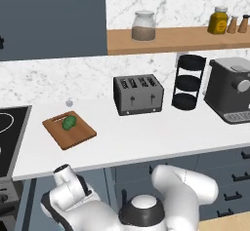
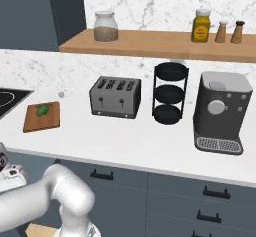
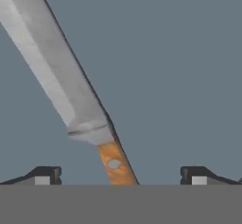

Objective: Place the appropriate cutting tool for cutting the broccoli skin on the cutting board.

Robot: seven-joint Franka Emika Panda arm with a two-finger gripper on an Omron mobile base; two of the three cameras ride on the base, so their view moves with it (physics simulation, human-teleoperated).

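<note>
Lying on a blue-grey surface (image 3: 189, 53) (flat, plain): knife (image 3: 61, 81).

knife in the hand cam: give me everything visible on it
The knife has a broad silver blade with a dark spine edge and an orange-brown wooden handle with a pale rivet. It lies flat on a plain blue-grey surface, running diagonally from the upper left down between the fingertips of the open gripper. Its tip and handle end are cropped. Nothing visibly touches it.

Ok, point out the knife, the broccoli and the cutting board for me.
knife (image 3: 61, 83): hand view, middle of the silver blade.
broccoli (image 1: 69, 122): left base view, top of the floret.
cutting board (image 1: 80, 135): left base view, bare wood near its right corner.
</note>
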